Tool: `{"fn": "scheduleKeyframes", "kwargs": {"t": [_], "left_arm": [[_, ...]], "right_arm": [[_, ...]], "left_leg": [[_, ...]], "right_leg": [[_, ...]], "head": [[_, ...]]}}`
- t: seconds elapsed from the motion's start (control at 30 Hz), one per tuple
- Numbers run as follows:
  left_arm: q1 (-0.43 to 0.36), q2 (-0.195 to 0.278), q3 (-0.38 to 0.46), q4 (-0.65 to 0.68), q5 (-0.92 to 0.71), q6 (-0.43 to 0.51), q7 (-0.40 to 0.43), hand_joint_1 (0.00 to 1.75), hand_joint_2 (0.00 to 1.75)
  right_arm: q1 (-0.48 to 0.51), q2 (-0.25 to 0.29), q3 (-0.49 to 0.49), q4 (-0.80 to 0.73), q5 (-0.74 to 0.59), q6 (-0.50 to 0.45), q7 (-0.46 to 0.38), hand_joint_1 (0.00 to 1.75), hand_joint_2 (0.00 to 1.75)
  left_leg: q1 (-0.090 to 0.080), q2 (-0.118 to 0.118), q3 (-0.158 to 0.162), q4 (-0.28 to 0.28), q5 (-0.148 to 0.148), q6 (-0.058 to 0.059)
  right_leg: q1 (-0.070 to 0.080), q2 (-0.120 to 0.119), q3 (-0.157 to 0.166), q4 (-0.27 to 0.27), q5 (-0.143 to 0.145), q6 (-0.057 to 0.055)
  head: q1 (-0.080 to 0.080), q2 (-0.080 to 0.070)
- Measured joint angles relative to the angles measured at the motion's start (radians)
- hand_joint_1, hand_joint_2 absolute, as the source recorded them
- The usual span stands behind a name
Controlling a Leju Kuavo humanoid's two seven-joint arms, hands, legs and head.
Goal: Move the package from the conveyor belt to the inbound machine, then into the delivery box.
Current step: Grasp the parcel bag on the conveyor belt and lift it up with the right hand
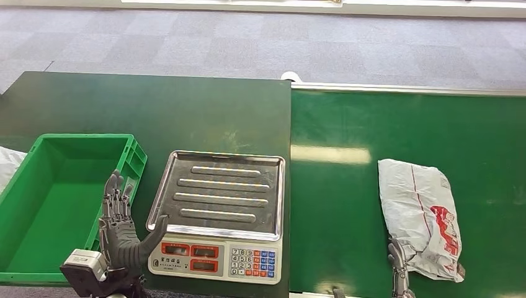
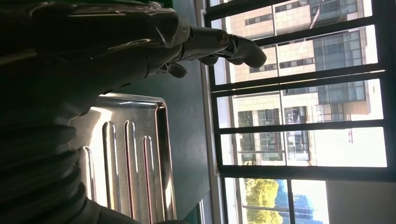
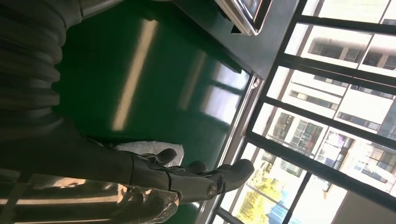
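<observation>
A white package with red print lies flat on the green conveyor belt, at its near right. At the package's near left corner my right hand reaches in from below, fingers stretched out and holding nothing. The right wrist view has that hand beside a white edge of the package. The inbound machine, a scale with a steel tray, sits at the table's near middle. A green delivery box stands to its left. My left hand is raised between box and scale, fingers spread and empty; its wrist view has the hand over the tray.
The scale and box stand on a dark green table that butts against the belt. A white bag pokes in at the far left edge, beside the box. Grey carpet lies beyond the table.
</observation>
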Motion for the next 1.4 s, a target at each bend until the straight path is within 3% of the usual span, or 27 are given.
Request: {"fn": "scheduleKeyframes", "kwargs": {"t": [0.5,0.97,1.13,1.27,1.4], "left_arm": [[-0.003,0.000,-0.003,0.002,0.000,0.007,0.000,0.00,1.75],[0.001,0.000,-0.007,0.002,-0.002,0.013,0.000,0.00,1.75],[0.003,-0.002,-0.020,0.004,-0.013,-0.013,0.006,0.00,1.75],[-0.008,-0.009,-0.032,0.021,-0.023,-0.011,0.010,0.00,1.75],[0.005,-0.014,-0.033,0.019,-0.029,-0.007,0.020,0.00,1.75]], "right_arm": [[-0.021,-0.028,0.031,-0.008,-0.009,-0.001,0.024,0.00,1.75],[-0.069,-0.044,0.027,0.008,-0.092,0.008,-0.008,0.00,1.75],[-0.185,-0.003,-0.083,0.090,-0.092,0.191,-0.015,0.00,1.75],[-0.197,0.074,-0.243,0.112,0.009,0.354,-0.004,0.00,1.75],[-0.201,0.134,-0.358,0.135,0.070,0.421,0.017,0.00,1.75]], "left_leg": [[0.000,0.000,0.001,0.000,0.000,0.000],[0.000,0.000,0.000,0.000,0.000,0.000],[0.000,0.003,0.003,0.000,0.001,0.001],[0.000,0.000,0.002,0.000,0.001,0.001],[0.000,0.000,0.002,0.000,0.001,0.001]], "right_leg": [[0.000,0.000,0.001,0.000,0.000,0.000],[0.000,0.000,0.002,0.000,0.000,0.000],[0.000,0.003,0.000,0.000,0.002,0.000],[0.000,0.000,0.002,0.000,0.002,0.000],[0.000,0.000,0.002,0.000,0.002,-0.001]], "head": [[0.000,0.000],[0.000,0.000],[0.000,0.000],[-0.001,0.000],[-0.001,0.000]]}}
